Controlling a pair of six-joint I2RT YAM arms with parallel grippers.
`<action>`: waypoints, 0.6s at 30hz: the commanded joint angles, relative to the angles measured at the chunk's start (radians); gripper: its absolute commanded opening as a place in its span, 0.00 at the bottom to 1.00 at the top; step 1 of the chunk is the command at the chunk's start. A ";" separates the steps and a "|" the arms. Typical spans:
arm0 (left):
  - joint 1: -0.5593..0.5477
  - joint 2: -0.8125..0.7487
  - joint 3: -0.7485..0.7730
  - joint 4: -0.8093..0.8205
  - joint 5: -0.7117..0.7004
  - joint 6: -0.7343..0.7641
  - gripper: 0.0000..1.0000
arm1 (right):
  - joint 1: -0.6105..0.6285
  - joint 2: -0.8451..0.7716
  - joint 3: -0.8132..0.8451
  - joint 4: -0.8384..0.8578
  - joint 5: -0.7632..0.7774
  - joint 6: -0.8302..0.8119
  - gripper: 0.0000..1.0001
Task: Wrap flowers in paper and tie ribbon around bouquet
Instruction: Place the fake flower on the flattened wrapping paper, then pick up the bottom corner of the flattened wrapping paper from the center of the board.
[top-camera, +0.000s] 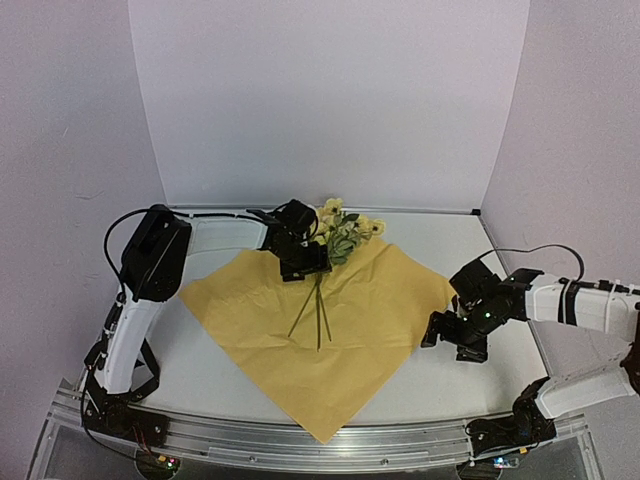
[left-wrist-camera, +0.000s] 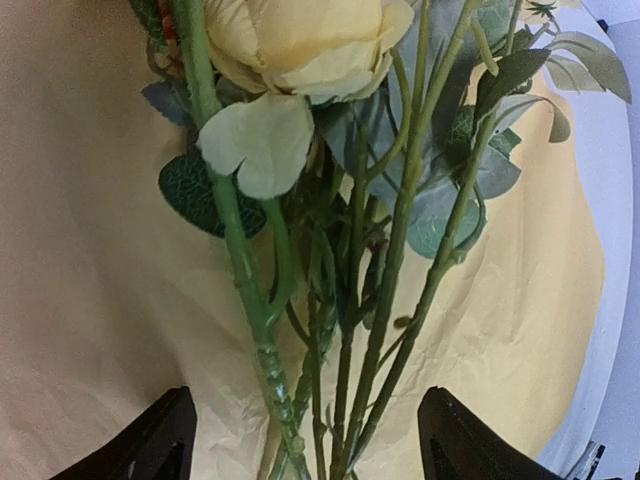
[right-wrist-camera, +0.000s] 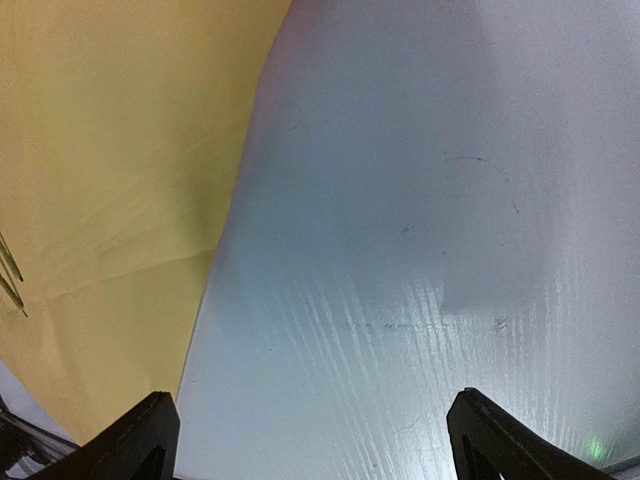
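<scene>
Top view: the paper (top-camera: 300, 340) lies flat on the white table (top-camera: 500, 370) as a yellow-orange diamond filling centre frame, one corner pointing at the bottom edge. It looks more yellow than orange here.

The flowers (top-camera: 345, 235) lie on the paper's upper corner. The pale yellow blossoms and green leaves are just above centre frame, spilling past the paper's top edge. The thin green stems (top-camera: 318, 315) run down toward the middle of the sheet.

The left gripper (top-camera: 305, 262) sits just left of the leaves, over the upper stems. In the left wrist view both fingers (left-wrist-camera: 150, 445) stand wide apart at the bottom corners. The stems pass between them, touching neither, so nothing is gripped.

The right gripper (top-camera: 445, 335) is at centre-right, just off the paper's right corner. In the right wrist view the jaws are spread wide and hold nothing. Bare table is below them and the paper edge is at frame left.
</scene>
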 joint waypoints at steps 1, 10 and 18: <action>-0.004 -0.208 -0.070 0.036 -0.020 0.042 0.87 | 0.085 -0.007 0.102 -0.055 0.034 -0.212 0.95; 0.028 -0.498 -0.416 0.095 -0.040 0.024 0.94 | 0.426 -0.086 0.039 0.109 0.150 -0.676 0.97; 0.063 -0.744 -0.714 0.154 -0.062 -0.005 0.95 | 0.707 -0.038 0.047 0.139 0.359 -0.971 0.95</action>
